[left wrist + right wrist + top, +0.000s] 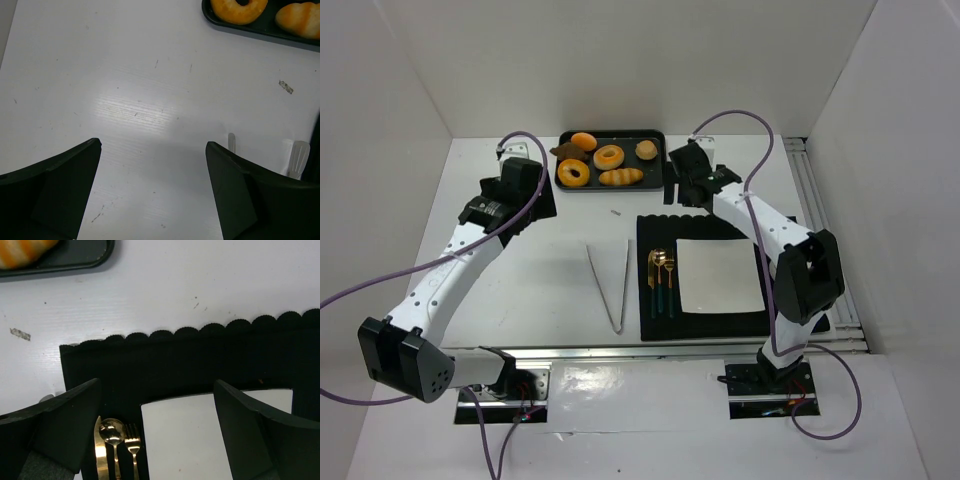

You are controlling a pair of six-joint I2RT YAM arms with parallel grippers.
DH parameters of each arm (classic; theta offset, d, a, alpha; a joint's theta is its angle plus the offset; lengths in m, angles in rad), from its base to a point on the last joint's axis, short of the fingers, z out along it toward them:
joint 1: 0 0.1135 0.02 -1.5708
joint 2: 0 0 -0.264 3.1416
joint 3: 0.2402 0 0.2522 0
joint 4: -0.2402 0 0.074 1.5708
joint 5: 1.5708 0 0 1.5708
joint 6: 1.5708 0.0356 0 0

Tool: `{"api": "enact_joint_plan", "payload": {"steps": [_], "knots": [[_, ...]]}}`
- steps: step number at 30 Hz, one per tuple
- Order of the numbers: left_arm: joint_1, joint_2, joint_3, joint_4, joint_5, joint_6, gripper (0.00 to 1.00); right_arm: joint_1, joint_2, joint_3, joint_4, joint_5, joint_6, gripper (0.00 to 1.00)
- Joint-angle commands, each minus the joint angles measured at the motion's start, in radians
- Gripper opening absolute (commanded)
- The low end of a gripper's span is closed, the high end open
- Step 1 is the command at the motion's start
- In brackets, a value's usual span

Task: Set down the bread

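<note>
Closest to the lens in the right wrist view, the right gripper (156,385) has its dark fingers (55,425) spread wide in the bottom corners with nothing between them, so it's released and empty. It hangs over the far edge of the black placemat (200,360), with the white plate (190,440) and gold cutlery (114,435) at 6 o'clock. The left gripper (153,144) is the same: spread, empty, over bare table (125,75), with the tong tips (299,157) at 4 o'clock. The bread (646,150) lies free in the far-right corner of the dark tray (652,170); neither wrist view shows it. In the top view the bread is near the right gripper, at about 10 o'clock from it. From the left gripper it's between 2 and 3 o'clock and well apart, with a ring doughnut (609,157) and the ridged loaf (621,177) in the way. So you take it with the right arm. The bun is round with no long axis, so wrist yaw looks like it barely matters. Watch the tray rim just beside it at 3 o'clock and the doughnut at 9 o'clock. The right arm has its elbow folded back by the right wall, its forearm running up toward 10 o'clock and its wrist tipped down at the mat. My read is that the reach isn't done and nothing is grasped yet. The likely drop spot is the plate, at 5 o'clock from the bread.
</note>
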Motion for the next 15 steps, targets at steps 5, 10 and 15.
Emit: {"api": "enact_joint_plan", "payload": {"steps": [5, 10, 15], "knots": [[0.002, -0.040, 0.028, -0.008, 0.010, -0.013, 0.99, 0.050, -0.053, -0.012, -0.013, 0.024, 0.045, 0.99], [0.002, -0.051, 0.019, -0.008, -0.035, -0.035, 0.99, 0.148, -0.017, 0.092, -0.059, 0.228, 0.071, 0.99], [0.002, -0.051, 0.028, -0.042, -0.046, -0.068, 0.99, 0.243, -0.014, 0.147, -0.027, 0.304, 0.109, 0.82]]}}
